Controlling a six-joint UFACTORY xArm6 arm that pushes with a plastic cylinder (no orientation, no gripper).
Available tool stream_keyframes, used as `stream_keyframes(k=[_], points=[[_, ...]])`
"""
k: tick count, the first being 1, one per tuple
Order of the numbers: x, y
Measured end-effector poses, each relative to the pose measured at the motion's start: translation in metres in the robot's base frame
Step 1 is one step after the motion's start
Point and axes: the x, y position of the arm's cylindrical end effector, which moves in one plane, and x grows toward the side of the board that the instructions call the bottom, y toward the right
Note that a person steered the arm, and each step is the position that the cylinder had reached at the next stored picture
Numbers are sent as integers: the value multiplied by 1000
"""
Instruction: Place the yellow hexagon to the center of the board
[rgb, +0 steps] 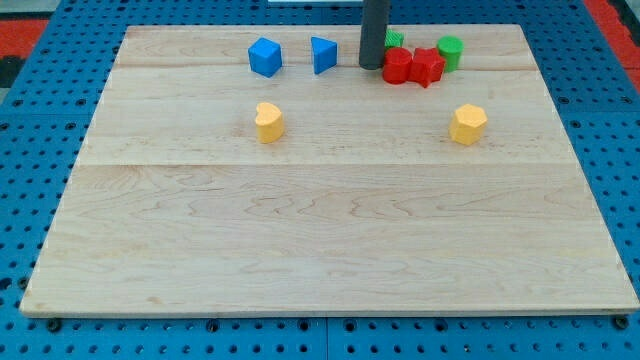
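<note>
Tip (371, 67) (a bare rod, no jaws) at view's top, yellow hexagon (468, 124) lower right, well apart

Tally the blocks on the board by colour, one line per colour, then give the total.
Blue: 2, a cube and a triangular block
Red: 2, and
Green: 2, and one partly hidden behind my tip
Yellow: 2, and
Total: 8
</note>
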Motion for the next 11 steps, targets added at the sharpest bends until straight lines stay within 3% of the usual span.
stream_keyframes(k=[1, 2, 4, 5, 6, 7, 8, 9, 11], points=[[-21, -72], [-10, -166], [5, -127], [71, -95], [78, 5], [71, 57], [87, 138], [111, 173], [129, 4]])
